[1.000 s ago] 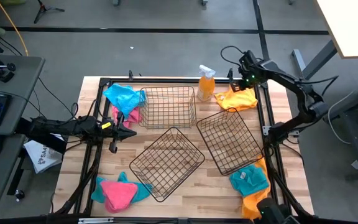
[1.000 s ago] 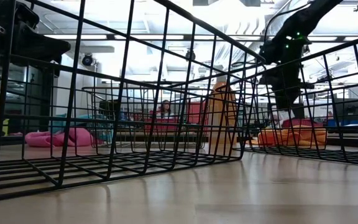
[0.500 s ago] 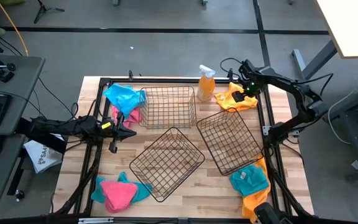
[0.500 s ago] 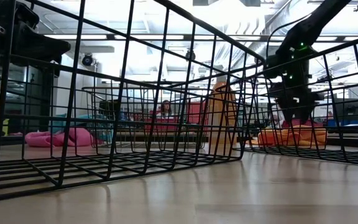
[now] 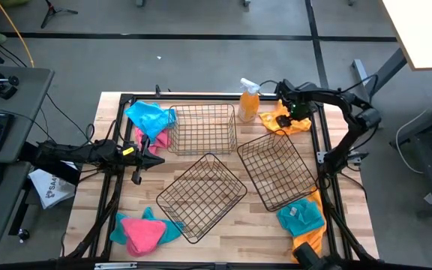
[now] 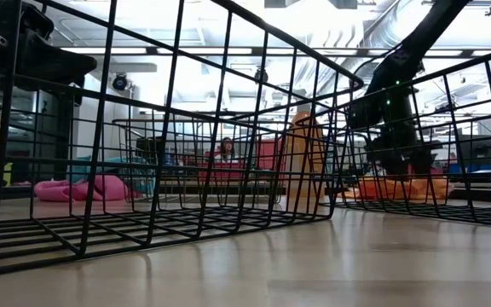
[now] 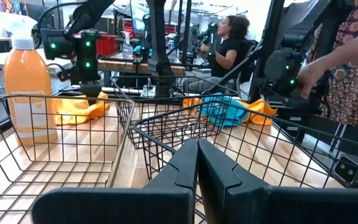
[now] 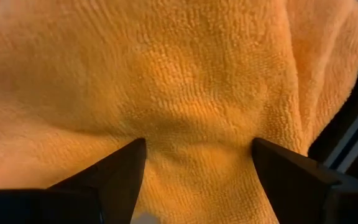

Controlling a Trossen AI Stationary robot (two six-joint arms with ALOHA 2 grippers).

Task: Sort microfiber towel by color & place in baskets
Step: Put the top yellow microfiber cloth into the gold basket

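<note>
An orange microfiber towel (image 5: 301,122) lies crumpled at the table's far right, next to an orange spray bottle (image 5: 248,101). My right gripper (image 5: 284,114) is down on it, open, with cloth filling the gap between its fingers (image 8: 194,155). Three wire baskets stand mid-table: far (image 5: 201,127), near centre (image 5: 201,196), right (image 5: 278,171). Teal and pink towels (image 5: 150,120) lie at the far left, a pink one on teal (image 5: 142,231) at the near left, a teal one on orange (image 5: 302,217) at the near right. My left gripper (image 5: 158,159) waits shut at the left. My right gripper comes at the orange towel from above, pointing down. Both open fingertips (image 8: 120,171) are set on the towel's upper face (image 8: 191,124), and a low hump of cloth stands between them. The towel lies on the table; whether one layer or several is between the fingers, I cannot tell.
Black frame rails (image 5: 321,142) run along the table's edges, close to the right gripper. The spray bottle stands just left of the orange towel. People sit beyond the table in the left wrist view (image 7: 229,43).
My right gripper has come down and a little toward the table's near side, from above the far right corner onto the orange towel, and its fingers have opened. The towel has stayed where it lay.
</note>
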